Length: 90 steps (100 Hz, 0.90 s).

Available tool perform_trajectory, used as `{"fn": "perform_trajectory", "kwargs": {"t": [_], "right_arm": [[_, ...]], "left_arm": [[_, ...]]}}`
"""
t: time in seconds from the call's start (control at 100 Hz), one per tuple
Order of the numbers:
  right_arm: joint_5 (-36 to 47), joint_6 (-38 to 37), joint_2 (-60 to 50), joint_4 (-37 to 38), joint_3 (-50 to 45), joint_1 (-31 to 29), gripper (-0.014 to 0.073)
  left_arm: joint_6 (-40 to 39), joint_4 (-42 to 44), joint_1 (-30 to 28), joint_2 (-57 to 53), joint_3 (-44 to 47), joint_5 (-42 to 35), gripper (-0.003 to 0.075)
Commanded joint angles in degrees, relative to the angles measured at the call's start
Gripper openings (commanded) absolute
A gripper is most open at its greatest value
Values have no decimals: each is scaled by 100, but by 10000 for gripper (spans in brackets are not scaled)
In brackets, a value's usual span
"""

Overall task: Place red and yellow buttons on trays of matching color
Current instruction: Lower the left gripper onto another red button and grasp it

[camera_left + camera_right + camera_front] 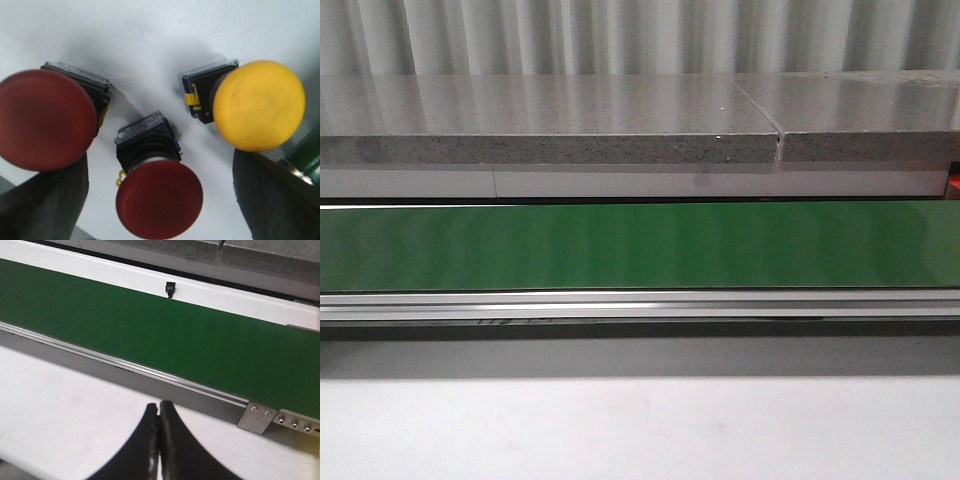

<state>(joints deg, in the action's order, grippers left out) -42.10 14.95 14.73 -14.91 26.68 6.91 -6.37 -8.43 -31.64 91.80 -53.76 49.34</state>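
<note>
Below my left jaws, three buttons are lying on the white counter [150, 45].

I'm hovering, left jaws spread, straddling the middle red button [159, 200]; another red button [42, 120] and a yellow button [259, 105] are flanking it. Right jaws are pressing closed, empty, near the green belt [175, 335].

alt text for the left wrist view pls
Three mushroom-head push buttons lie on a white surface: a large red button, a smaller red button and a yellow button. Dark open jaws frame the lower corners.
</note>
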Motion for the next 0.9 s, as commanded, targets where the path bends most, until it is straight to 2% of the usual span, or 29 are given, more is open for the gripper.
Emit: {"fn": "perform_trajectory", "kwargs": {"t": [0.0,0.22,0.36,0.45,0.89], "right_arm": [[370,72,61,-89,133,-9,-67],[370,72,61,-89,133,-9,-67],[370,72,61,-89,133,-9,-67],[370,72,61,-89,133,-9,-67],[370,72,61,-89,133,-9,-67]], "left_arm": [[4,-69,-21,-153,-158,-11,514],[69,-69,-21,-153,-158,-11,288],[134,-69,-21,-153,-158,-11,206],[158,-69,-21,-177,-158,54,186],[680,-80,-21,-1058,-323,819,186]]}}
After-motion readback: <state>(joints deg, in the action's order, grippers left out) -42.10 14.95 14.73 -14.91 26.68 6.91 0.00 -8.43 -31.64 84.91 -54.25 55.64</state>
